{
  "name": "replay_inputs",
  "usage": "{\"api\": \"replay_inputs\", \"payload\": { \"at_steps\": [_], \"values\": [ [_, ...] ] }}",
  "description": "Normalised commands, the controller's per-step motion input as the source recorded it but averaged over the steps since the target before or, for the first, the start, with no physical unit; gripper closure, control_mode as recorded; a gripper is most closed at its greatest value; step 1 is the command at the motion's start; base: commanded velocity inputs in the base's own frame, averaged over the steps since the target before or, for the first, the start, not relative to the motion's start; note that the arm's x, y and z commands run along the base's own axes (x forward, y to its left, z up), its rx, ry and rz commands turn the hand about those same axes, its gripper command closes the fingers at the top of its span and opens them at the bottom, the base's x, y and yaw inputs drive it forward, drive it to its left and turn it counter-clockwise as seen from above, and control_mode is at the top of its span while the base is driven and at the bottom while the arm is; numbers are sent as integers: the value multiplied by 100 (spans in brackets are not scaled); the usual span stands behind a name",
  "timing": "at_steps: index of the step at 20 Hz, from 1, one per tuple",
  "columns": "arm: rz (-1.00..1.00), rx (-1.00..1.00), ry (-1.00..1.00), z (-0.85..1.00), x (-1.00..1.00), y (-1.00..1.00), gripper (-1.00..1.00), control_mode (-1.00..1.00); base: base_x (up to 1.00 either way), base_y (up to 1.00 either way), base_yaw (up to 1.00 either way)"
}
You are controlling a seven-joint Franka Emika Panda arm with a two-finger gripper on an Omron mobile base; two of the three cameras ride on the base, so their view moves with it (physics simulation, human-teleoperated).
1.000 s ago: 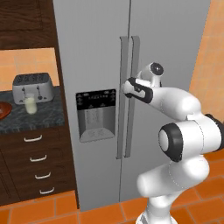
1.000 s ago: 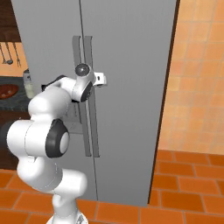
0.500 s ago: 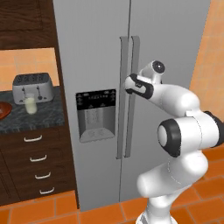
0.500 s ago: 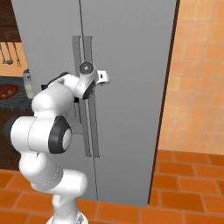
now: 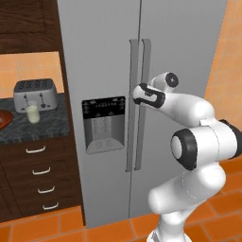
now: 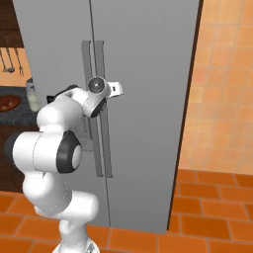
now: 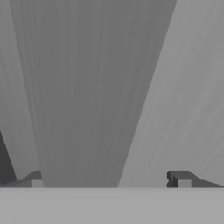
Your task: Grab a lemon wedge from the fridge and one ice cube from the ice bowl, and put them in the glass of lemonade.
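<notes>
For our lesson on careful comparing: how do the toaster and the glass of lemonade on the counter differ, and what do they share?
The toaster is a wide, opaque silver box; the glass of lemonade is narrow, clear and pale yellow. The toaster stands taller and farther back; the glass stands in front of it. Both stand upright on the dark counter, left of the fridge.

One fridge (image 5: 104,56), two door handles (image 5: 140,104), one toaster (image 5: 34,93), one glass (image 5: 32,113).
</notes>
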Motion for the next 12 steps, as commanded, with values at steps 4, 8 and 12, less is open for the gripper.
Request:
{"api": "replay_inputs", "payload": {
  "at_steps": [4, 8, 12],
  "values": [
    [0, 0, 1, 0, 28, 7, 100, -100, 0, 0, 0],
    [0, 0, 5, 3, 3, -5, 100, -100, 0, 0, 0],
    [-7, 0, 0, 1, -5, -39, 100, -100, 0, 0, 0]
  ]
}}
